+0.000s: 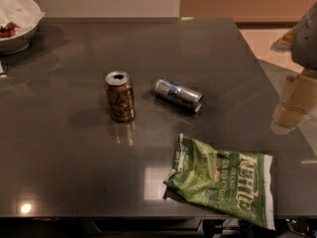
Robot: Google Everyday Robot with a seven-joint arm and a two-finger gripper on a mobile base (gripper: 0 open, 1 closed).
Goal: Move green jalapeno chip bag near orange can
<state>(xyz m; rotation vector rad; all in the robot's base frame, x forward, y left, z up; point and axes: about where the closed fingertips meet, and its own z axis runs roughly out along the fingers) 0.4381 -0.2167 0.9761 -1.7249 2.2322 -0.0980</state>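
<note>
The green jalapeno chip bag [221, 181] lies flat and crinkled at the front right of the dark table, its right end reaching past the front edge. The orange can [119, 96] stands upright near the table's middle, well to the left of and behind the bag. My gripper [293, 104] hangs at the right edge of the view, above the table's right side, to the right of and behind the bag. It touches nothing and holds nothing I can see.
A silver-and-blue can [179, 94] lies on its side to the right of the orange can. A white bowl [17, 21] with red food sits at the back left corner. The dark table [59, 152] ends just in front of the bag.
</note>
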